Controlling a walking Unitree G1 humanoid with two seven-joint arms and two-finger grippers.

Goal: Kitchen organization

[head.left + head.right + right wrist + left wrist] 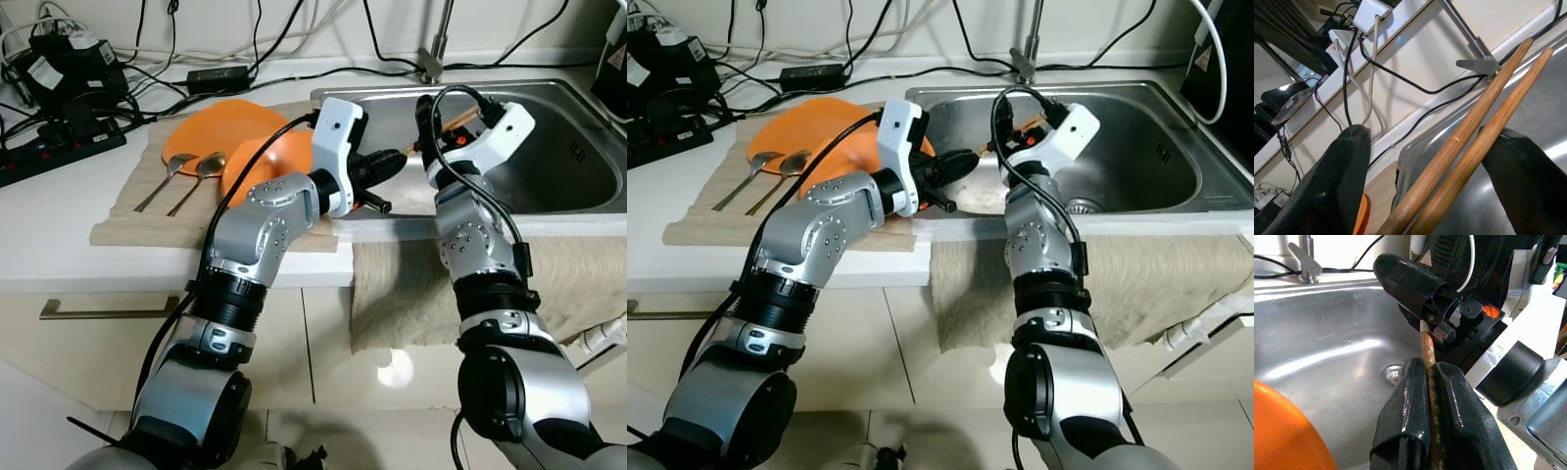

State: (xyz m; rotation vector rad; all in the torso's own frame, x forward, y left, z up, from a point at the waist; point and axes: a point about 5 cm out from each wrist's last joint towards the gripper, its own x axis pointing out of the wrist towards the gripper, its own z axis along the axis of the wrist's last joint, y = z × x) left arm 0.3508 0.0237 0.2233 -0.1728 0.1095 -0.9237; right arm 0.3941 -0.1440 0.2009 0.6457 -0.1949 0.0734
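A pair of wooden chopsticks (1469, 142) is held over the steel sink (573, 157). My left gripper (1431, 369) is shut on the near end of the chopsticks (1426, 345), reaching in from the counter side. My right gripper (1430, 134) stands open around their far end, one black finger (1347, 171) on each side and a gap between the pads and the wood. In the head views the two grippers meet above the sink's left part, left gripper (394, 162) facing right gripper (431, 122).
An orange plate and an orange bowl (269, 159) lie on a beige mat (127, 220) left of the sink, beside a fork and a spoon. A towel (578, 279) hangs over the counter front. Faucet (431, 59), cables and a power strip (59, 157) line the back.
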